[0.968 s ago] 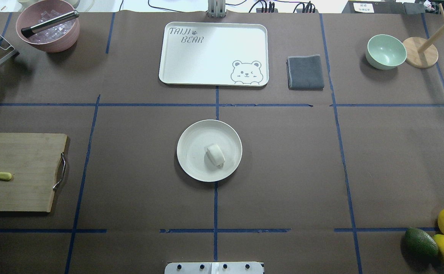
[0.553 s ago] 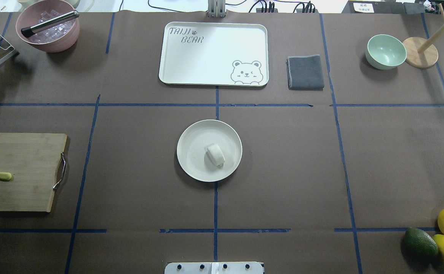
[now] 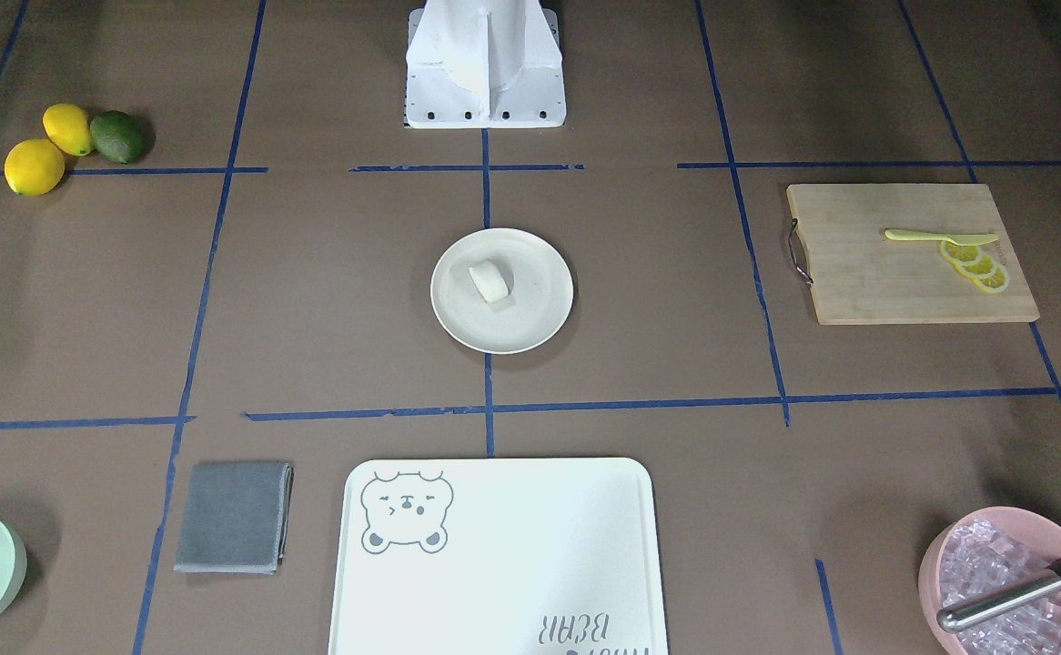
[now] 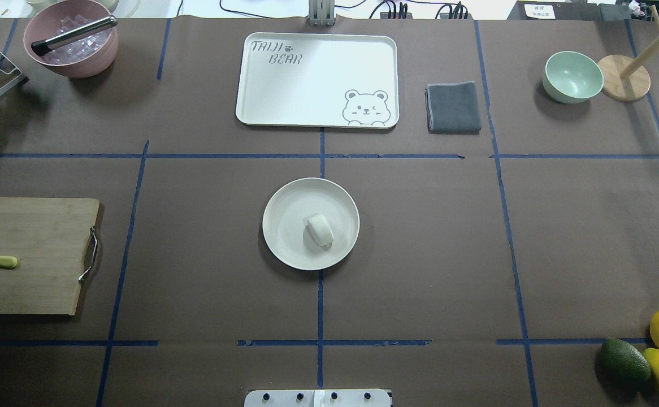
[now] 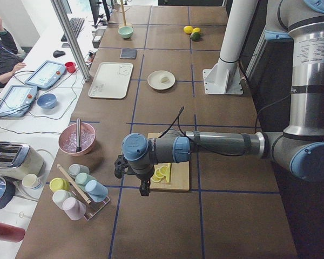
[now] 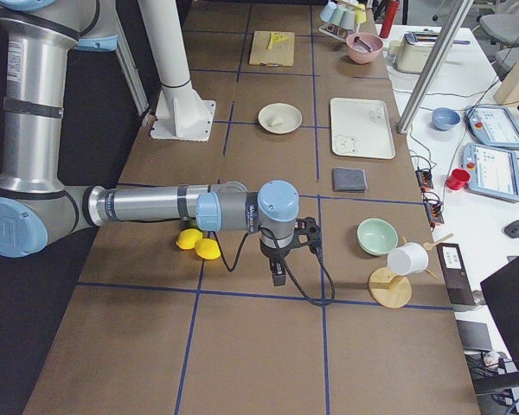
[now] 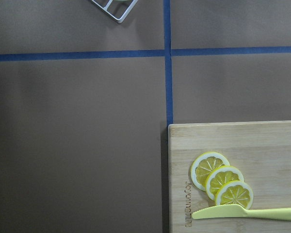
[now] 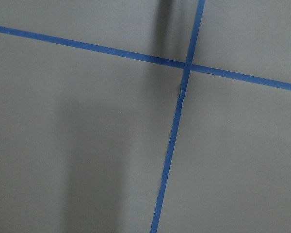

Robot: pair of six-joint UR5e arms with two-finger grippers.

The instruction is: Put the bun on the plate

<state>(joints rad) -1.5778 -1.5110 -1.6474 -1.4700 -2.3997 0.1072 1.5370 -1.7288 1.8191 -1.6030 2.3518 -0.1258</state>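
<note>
The small white bun lies on its side on the round cream plate at the table's middle, also seen as the bun on the plate from the front. Both arms are far from it. The left gripper hangs over the near end of the table beside the cutting board. The right gripper hangs over the opposite end, near the lemons. Each shows only in a side view, and each is open. Neither wrist view shows any fingers.
A bear-print tray, a grey cloth and a mint bowl line the far side. A pink bowl of ice with a muddler sits far left. A cutting board with lemon slices lies left; lemons and an avocado lie right.
</note>
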